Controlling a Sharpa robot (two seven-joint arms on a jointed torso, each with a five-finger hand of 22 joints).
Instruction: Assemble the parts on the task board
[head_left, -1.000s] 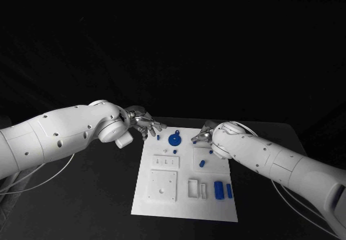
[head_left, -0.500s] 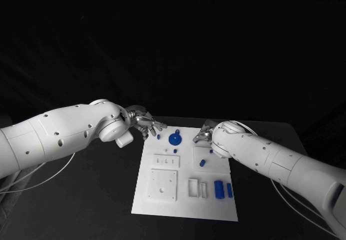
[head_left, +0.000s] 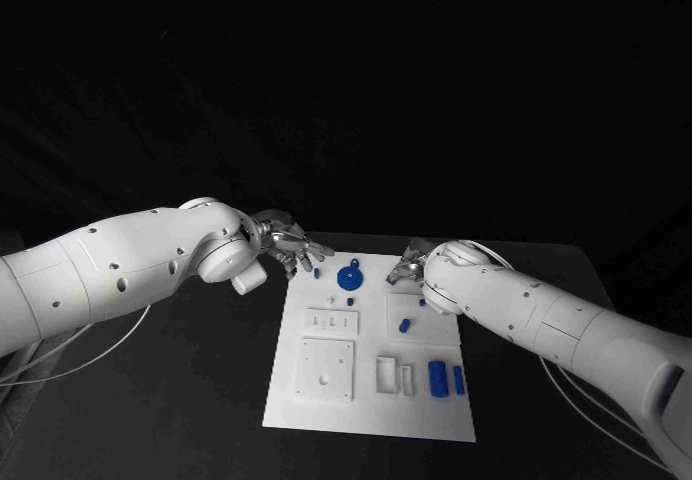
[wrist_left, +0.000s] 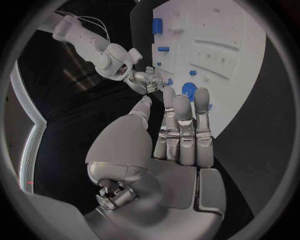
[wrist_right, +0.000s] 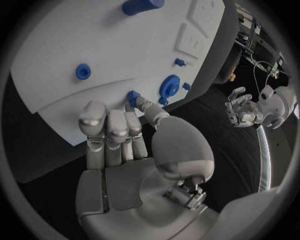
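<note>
The white task board (head_left: 368, 400) lies in the middle of the table. A blue gear (head_left: 351, 277) sits near its far edge, with a small blue peg (head_left: 316, 272) to its left. My left hand (head_left: 290, 249) hovers over the board's far left corner, fingers (wrist_left: 182, 117) stretched out and holding nothing, the gear (wrist_left: 187, 90) just to their right. My right hand (head_left: 407, 269) is at the far right part of the board, fingers extended. Its thumb tip (wrist_right: 145, 106) lies against a short blue peg (wrist_right: 132, 97), which the hand grips.
More blue parts lie on the board: a ring (wrist_right: 83, 71), a cylinder (head_left: 405, 325), two longer blocks (head_left: 437, 380) near the front right and a tiny stud (head_left: 351, 300). Raised white fixtures (head_left: 326, 370) occupy the board's left half. Black table surrounds the board.
The left hand's fingers have stayed still over the far left corner. The right hand and the parts have stayed put.
</note>
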